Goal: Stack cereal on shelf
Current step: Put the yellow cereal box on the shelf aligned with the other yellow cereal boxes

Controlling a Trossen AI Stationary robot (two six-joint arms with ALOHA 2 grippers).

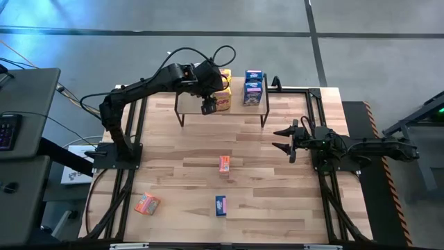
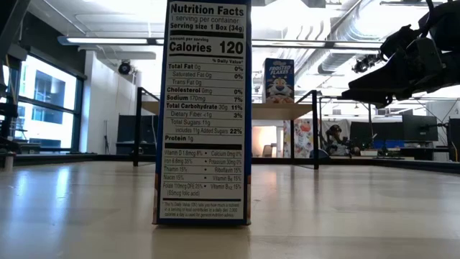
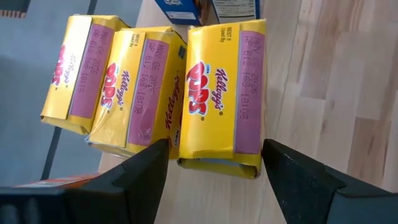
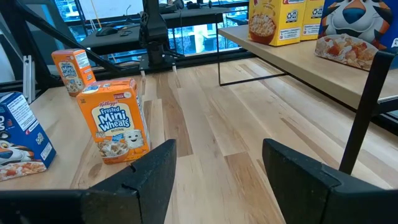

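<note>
From the high view I see the left gripper [image 1: 209, 107] over the shelf [image 1: 186, 103] beside the yellow boxes [image 1: 223, 102], with blue boxes [image 1: 253, 88] at the shelf's other end. The right gripper [image 1: 286, 139] waits near the table's right edge, fingers spread and empty. Two orange boxes [image 1: 225, 164] and a blue box [image 1: 220, 205] remain on the table. In the low view, that blue box [image 2: 203, 111] stands close to the camera. My left wrist view shows three yellow boxes [image 3: 155, 93] and fingers [image 3: 140, 171] apart, just clear of the nearest one. My right wrist view shows an orange box [image 4: 115, 119].

Grey floor [image 1: 374, 21], ceiling strip lights [image 2: 108, 41]
</note>
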